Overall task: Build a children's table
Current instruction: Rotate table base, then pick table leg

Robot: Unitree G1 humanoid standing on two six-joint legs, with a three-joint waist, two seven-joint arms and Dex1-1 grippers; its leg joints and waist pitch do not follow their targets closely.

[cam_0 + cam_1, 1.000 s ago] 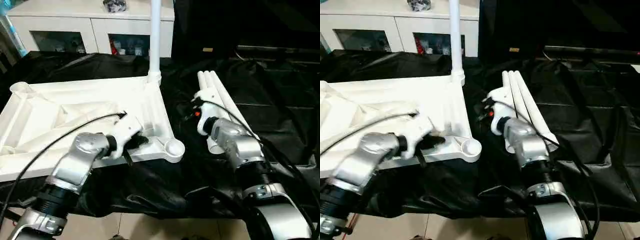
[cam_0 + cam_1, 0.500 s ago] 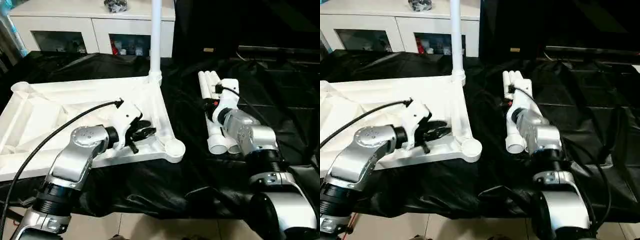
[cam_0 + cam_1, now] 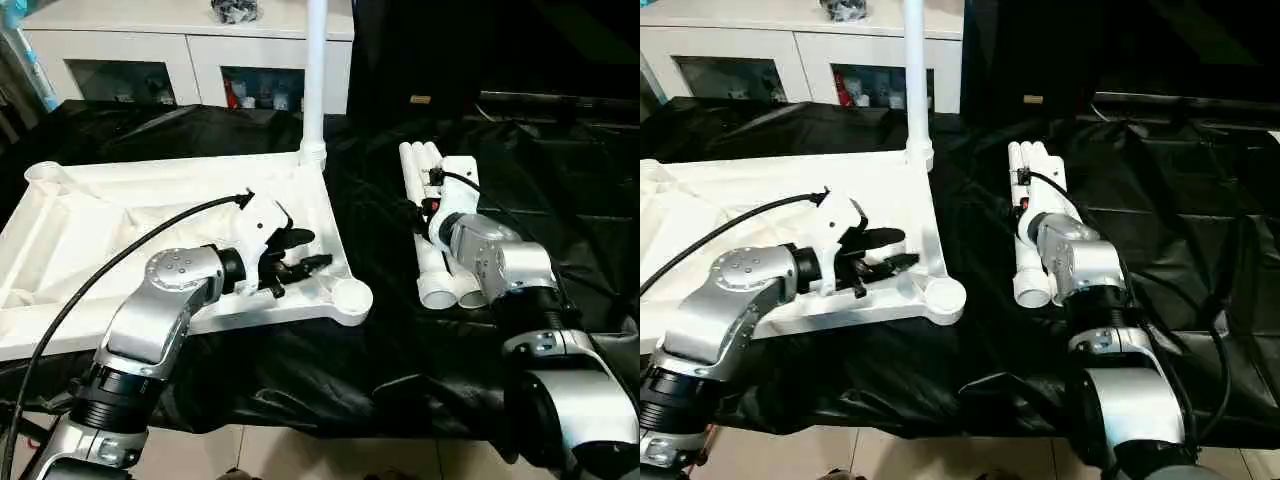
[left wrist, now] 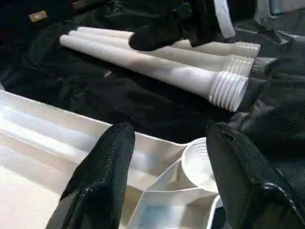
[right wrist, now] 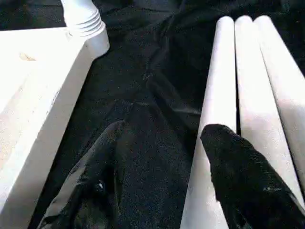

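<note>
Surface: black crinkled sheeting [image 3: 300, 360] covers the work area and hangs in glossy folds toward a tiled floor.
Tabletop [image 3: 120, 215]: white moulded plastic, rectangular, lying underside up on the sheeting on the robot's left; raised ribs cross it and a round open socket [image 3: 350, 298] sits at its near right corner.
Fitted leg [image 3: 314, 70]: smooth white tube standing upright in the far right corner socket; its top is cut off by the picture edge.
Loose legs [image 3: 1032, 215]: three tapered white tubes lying side by side, touching, on the sheeting to the right of the tabletop; the left wrist view shows ridged threaded ends, the head views show open round mouths facing the robot.
Left gripper [image 3: 298, 255]: black fingers spread apart, empty, over the tabletop's ribs just beside the near right socket.
Right gripper [image 5: 164, 157]: matte black fingers spread, empty; one finger overlaps the nearest loose leg, contact cannot be told. From the head views the fingers barely show against the black sheeting.
Background: white cabinet [image 3: 190, 50] with glass doors, contents too small to make out; a dark object on top is cut off.
</note>
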